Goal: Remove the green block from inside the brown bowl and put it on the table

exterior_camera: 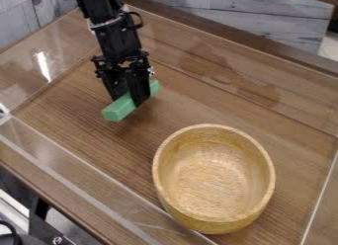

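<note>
Now the gripper [129, 94], upper left of frame, clamps the green block [123, 108] low over the table [251, 81], apart from the empty brown bowl [214, 178]; releasing gently should avoid tumbling.

One raised camera looks down at an angle across the table [251, 86] from fairly near.

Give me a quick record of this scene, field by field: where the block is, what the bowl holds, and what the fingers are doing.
green block: out of the bowl, on or just above the table, tilted, middle between the fingers
brown bowl: empty, upright, at lower right, apart from the block
gripper: pointing steeply down, fingers shut on the green block
table: wood grain, clear walls along the edges
task state: block not yet released
</note>
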Available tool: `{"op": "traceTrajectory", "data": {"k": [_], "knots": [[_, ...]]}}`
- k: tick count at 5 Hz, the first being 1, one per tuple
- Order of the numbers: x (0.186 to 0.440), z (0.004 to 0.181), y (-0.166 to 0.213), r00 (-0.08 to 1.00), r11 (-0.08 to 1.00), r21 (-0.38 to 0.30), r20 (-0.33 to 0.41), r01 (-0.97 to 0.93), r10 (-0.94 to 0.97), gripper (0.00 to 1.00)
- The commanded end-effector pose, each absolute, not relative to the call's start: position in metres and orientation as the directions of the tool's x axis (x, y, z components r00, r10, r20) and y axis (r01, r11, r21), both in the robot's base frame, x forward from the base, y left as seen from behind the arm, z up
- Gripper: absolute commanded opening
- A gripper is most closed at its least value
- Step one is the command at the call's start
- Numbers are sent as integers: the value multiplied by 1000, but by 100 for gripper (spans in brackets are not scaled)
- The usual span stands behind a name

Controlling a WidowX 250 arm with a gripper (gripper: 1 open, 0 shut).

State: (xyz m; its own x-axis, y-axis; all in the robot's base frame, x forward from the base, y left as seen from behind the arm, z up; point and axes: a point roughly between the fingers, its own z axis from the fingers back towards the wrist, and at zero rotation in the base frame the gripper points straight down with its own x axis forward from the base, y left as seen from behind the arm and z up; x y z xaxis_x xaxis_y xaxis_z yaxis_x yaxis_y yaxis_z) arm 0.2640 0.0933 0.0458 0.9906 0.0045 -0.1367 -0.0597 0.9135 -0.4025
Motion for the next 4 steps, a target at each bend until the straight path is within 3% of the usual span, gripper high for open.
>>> {"op": "traceTrajectory", "data": {"k": [1, 4], "knots": [[273, 60, 103, 996, 921, -386, -84, -52, 21, 0], [274, 60, 105, 995, 915, -400, -96, -59, 22, 0]]}}
